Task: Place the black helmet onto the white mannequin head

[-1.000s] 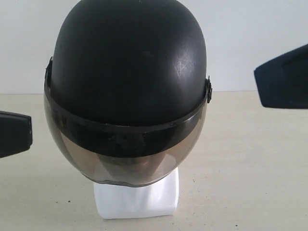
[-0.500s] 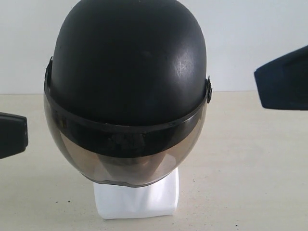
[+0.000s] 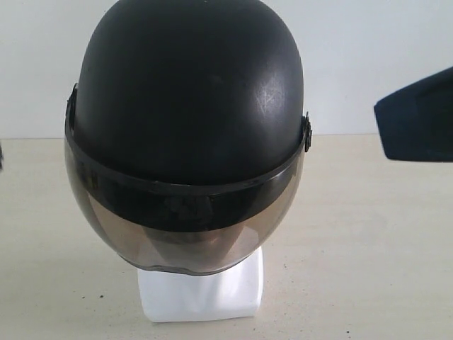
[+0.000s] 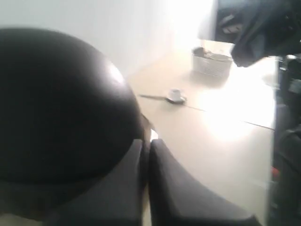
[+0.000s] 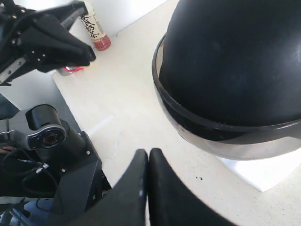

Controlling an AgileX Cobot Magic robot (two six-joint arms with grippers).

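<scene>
At the far left, the left gripper (image 4: 146, 143) is all but out of the exterior view. Its wrist view has the jaws pressed together on nothing, just beside the dark dome of the black helmet (image 3: 187, 106). In the middle of the table (image 3: 368, 234) that helmet sits on the white mannequin head (image 3: 202, 294). Only the head's blocky neck base shows below the smoky visor (image 3: 180, 241), and the face behind it is too dim to make out. The helmet stands upright, visor towards the exterior camera. To the right, the right gripper (image 5: 148, 154) hangs apart from the helmet, its jaws likewise closed and empty. Its wrist view also catches a bottle (image 5: 96, 29) near the table's edge
</scene>
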